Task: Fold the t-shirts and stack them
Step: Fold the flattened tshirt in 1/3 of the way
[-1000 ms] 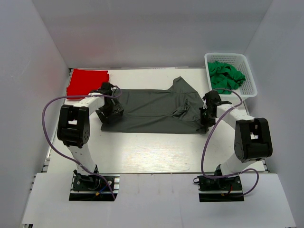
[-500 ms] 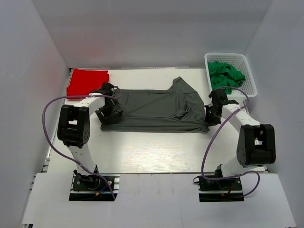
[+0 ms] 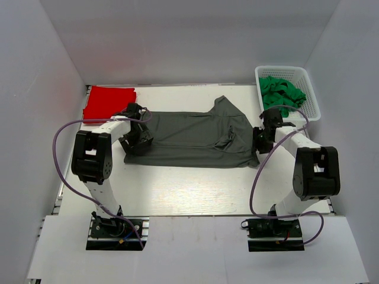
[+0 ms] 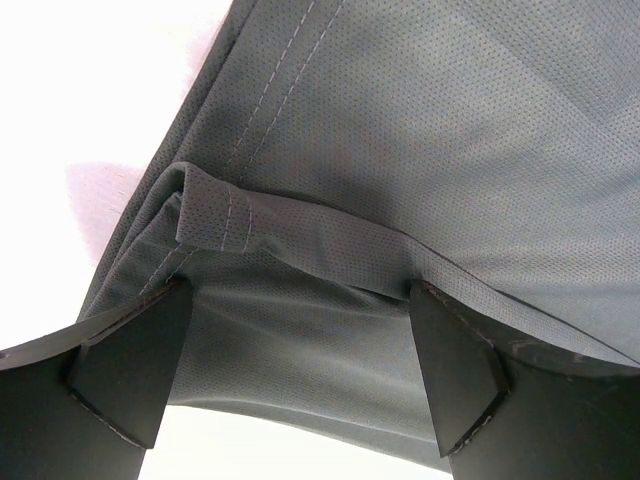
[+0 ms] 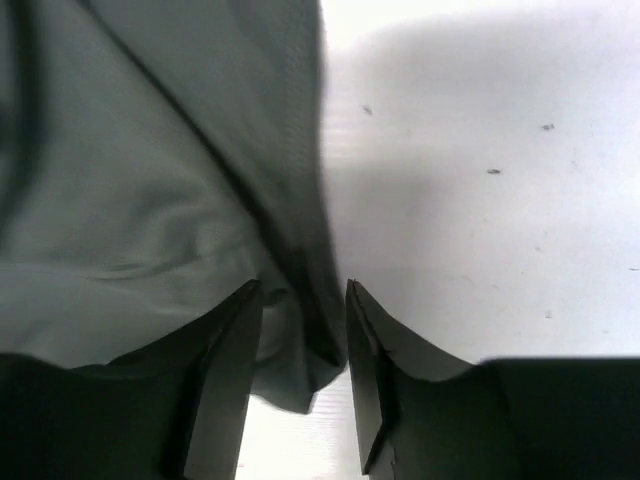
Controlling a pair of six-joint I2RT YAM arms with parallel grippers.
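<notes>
Right hand (image 3: 259,141) shifted farther from base; grey t-shirt (image 3: 189,139) lengthwise left-right, hem left.

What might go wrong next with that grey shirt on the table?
1. The grey shirt is rumpled near the right gripper, so a fold made now may trap those wrinkles.
2. The left gripper hangs open over a doubled hem. It might pinch only one layer, and the fold would then come out skewed.
</notes>
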